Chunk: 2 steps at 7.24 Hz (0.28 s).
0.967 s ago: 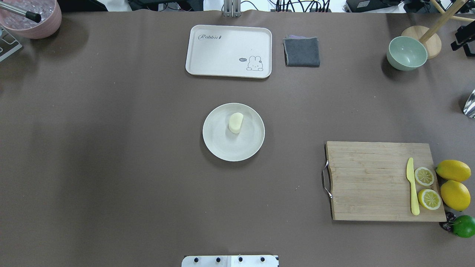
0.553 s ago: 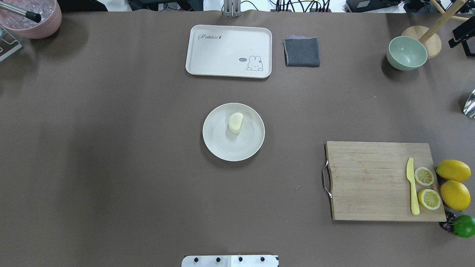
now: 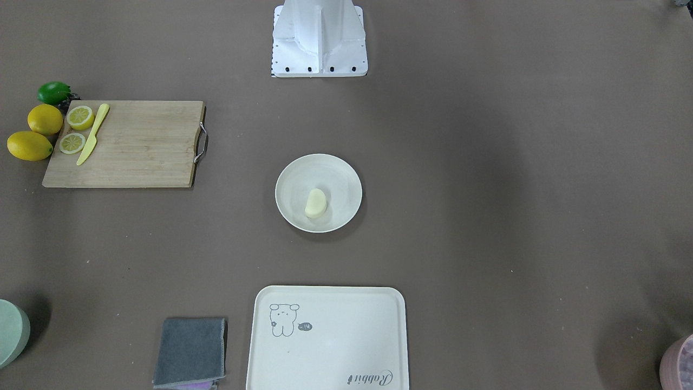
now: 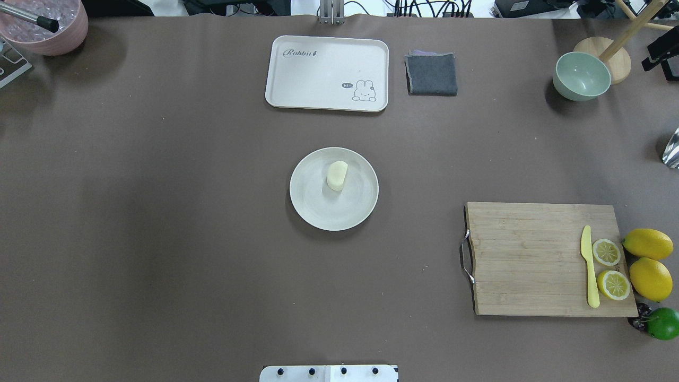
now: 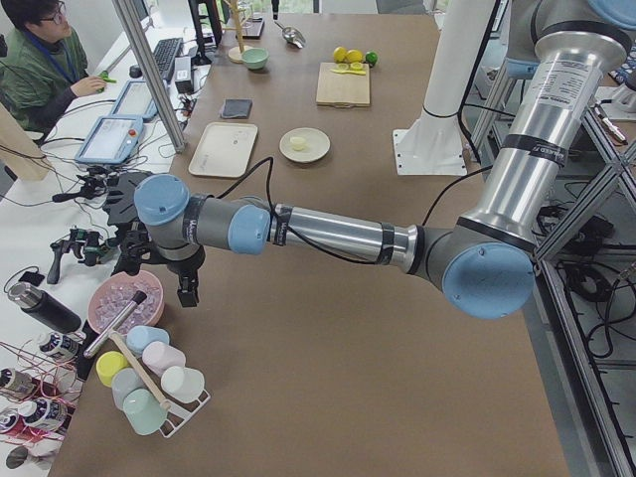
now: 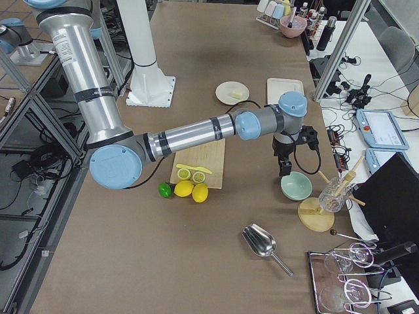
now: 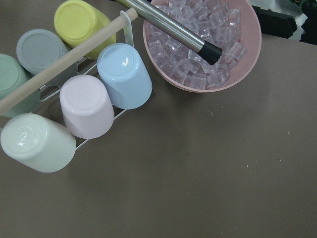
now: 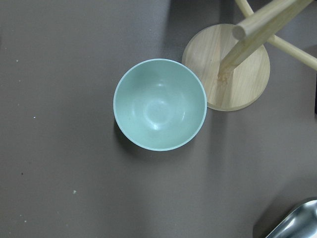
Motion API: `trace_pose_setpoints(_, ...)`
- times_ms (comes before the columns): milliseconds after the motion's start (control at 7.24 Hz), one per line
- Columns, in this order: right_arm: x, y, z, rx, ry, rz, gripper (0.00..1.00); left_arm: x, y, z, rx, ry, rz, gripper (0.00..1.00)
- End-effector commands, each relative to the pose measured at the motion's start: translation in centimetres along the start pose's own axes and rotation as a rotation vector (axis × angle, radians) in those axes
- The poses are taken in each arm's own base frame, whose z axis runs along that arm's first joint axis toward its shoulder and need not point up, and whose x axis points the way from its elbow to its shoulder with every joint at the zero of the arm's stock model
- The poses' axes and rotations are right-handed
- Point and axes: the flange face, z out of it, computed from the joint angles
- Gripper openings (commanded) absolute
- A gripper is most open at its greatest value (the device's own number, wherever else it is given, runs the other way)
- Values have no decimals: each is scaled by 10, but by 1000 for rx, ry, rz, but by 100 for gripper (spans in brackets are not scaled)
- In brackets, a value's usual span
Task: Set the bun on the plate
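Observation:
The bun (image 4: 337, 175), a small pale cream lump, lies on the round off-white plate (image 4: 318, 215) at the table's middle, slightly toward the far side. It shows again as bun (image 3: 315, 203) on plate (image 3: 292, 181). No gripper is near it. My left gripper (image 5: 187, 292) hangs over the table's left end beside a pink bowl of ice (image 7: 208, 44); I cannot tell if it is open or shut. My right gripper (image 6: 283, 168) hovers by a green bowl (image 8: 159, 104) at the far right; its state cannot be told either.
A cream tray (image 4: 297, 74) and grey cloth (image 4: 432, 74) lie beyond the plate. A cutting board (image 4: 530, 260) with knife, lemon halves and lemons sits at the right. A rack of cups (image 7: 84, 104), a wooden stand (image 8: 228, 69) and a metal scoop (image 6: 262, 243) occupy the table ends.
The bun and plate have not moved. A black part at the overhead view's far right edge has hardly moved.

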Motion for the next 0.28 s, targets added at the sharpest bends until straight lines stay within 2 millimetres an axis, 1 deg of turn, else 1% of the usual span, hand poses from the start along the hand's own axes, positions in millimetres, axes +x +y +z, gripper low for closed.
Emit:
trace_pose_setpoints(0,0,0,0,0,0,0,100,-4,3,1,-4,6,-6,98)
trace_pose_setpoints(138,-1,-1,-1,3,-1,-1,100,-4,3,1,-4,6,-6,98)
